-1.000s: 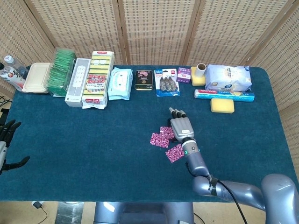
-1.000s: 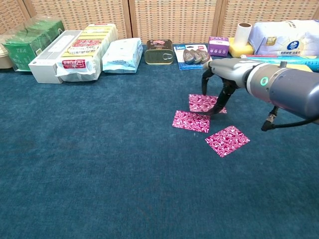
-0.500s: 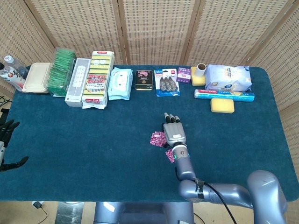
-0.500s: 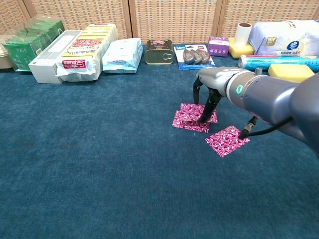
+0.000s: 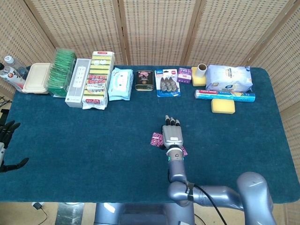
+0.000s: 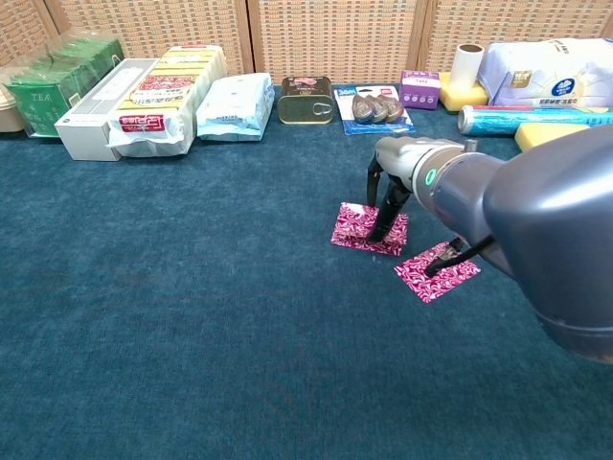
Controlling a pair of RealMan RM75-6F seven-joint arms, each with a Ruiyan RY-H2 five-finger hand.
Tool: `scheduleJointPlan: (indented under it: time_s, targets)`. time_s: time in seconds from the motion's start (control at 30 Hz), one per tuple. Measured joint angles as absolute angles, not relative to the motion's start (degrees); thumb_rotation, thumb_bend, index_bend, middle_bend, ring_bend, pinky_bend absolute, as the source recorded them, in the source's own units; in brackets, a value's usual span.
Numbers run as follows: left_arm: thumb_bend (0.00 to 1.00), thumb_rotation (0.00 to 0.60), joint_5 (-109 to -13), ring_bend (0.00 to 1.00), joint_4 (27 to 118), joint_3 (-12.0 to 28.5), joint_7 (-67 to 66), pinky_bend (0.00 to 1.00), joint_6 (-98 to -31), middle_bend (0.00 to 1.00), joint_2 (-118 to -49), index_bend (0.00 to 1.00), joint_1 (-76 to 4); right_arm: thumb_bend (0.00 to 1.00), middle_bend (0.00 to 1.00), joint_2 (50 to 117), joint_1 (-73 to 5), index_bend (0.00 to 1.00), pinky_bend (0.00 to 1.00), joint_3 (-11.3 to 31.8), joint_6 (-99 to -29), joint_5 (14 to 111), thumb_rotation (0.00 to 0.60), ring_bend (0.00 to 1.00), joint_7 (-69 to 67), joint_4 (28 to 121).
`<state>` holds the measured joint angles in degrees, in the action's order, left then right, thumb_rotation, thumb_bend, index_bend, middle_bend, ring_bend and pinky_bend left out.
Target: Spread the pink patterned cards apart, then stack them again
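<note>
Two pink cards (image 6: pixel 368 227) lie overlapped mid-worktop, pinned under the right hand's (image 6: pixel 388 187) fingertips, nothing gripped. A third card (image 6: pixel 437 270) lies apart at four o'clock. It is best slid flat, with light pressure. The left hand (image 5: pixel 7 140) rests open at nine o'clock.

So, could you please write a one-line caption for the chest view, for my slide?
Right robot hand presses fingertips on stacked pink patterned cards; one pink card lies apart on the blue cloth.

Bright, even lighting; soft shadows, sharp focus.
</note>
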<state>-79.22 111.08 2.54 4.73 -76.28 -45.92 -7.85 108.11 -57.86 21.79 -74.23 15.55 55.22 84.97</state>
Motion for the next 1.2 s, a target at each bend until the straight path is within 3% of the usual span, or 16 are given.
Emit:
scheduleJointPlan:
  time_s: [1.2]
  targets:
    - [0.20,0.600,-79.55,0.00,110.76,2.49,5.96,0.07,-76.53,0.00,-45.58,0.00,-7.70,0.25,0.00,108.60,-57.78,0.36,0.04,23.15,-73.00,12.72,0.566,0.00,58.71,84.33]
